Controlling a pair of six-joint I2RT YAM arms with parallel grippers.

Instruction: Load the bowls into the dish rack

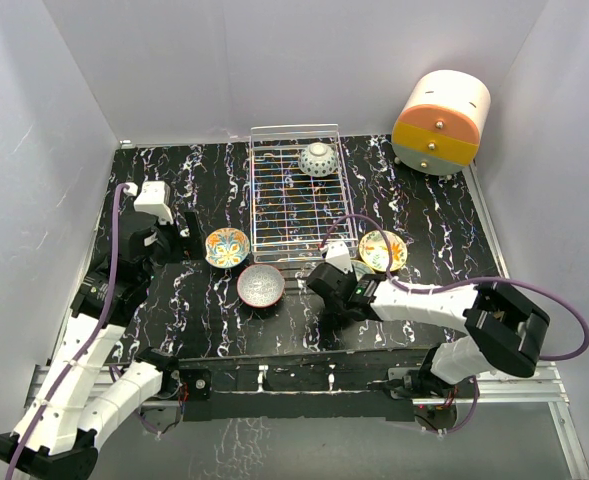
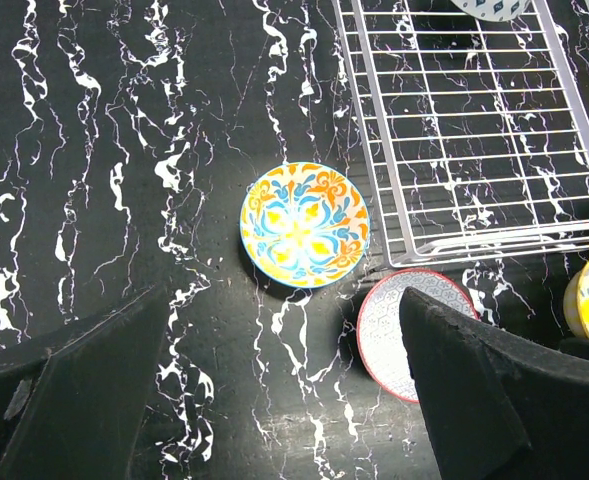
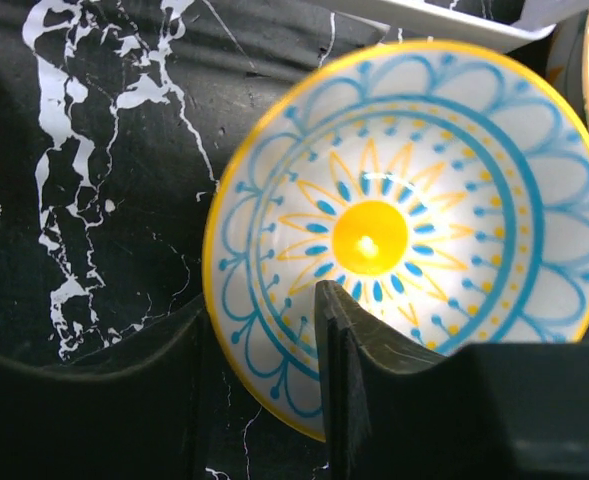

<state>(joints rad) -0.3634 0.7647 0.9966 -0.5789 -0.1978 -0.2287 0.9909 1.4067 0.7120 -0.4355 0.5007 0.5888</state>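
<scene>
The yellow-rimmed bowl [image 3: 404,150], standing on the tabletop [image 1: 199,310] by the dish rack [image 1: 294,200], is straddled at its rim by the narrowed right claw [image 3: 259,320], a firm pinch not being discernible, while the left claw [image 2: 282,298] is held wide.

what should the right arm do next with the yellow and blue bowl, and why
Probably close the right gripper firmly on the rim of the yellow-teal bowl, then lift. One finger sits inside the bowl and the other outside, straddling the rim, but a firm clamp isn't evident, and the bowl rests on the table just outside the dish rack.
</scene>
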